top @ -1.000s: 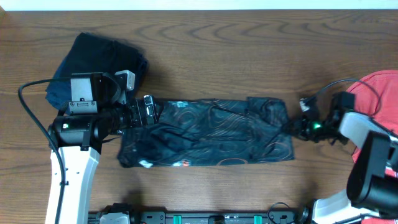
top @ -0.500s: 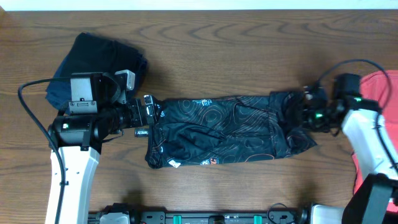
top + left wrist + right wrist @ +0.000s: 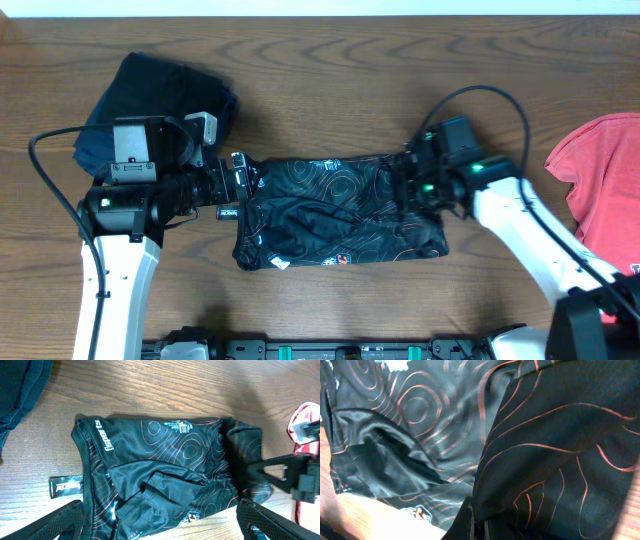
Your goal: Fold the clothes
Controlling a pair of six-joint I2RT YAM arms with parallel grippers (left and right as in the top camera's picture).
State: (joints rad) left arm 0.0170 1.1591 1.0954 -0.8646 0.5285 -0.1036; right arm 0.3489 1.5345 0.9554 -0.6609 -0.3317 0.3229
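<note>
Mid-fold: my right gripper (image 3: 415, 188) clenches the right end of the black short-sleeved jersey with thin orange contour lines (image 3: 320, 215), lying centre on the wooden table (image 3: 330, 60), my left gripper (image 3: 238, 186) spread wide at its left edge; next, I judge, lay that end leftward, flat.

a wooden table (image 3: 330, 60); a navy bundle (image 3: 165, 95) lies at ten o'clock; a small black tag (image 3: 65, 485) rests at nine.
</note>
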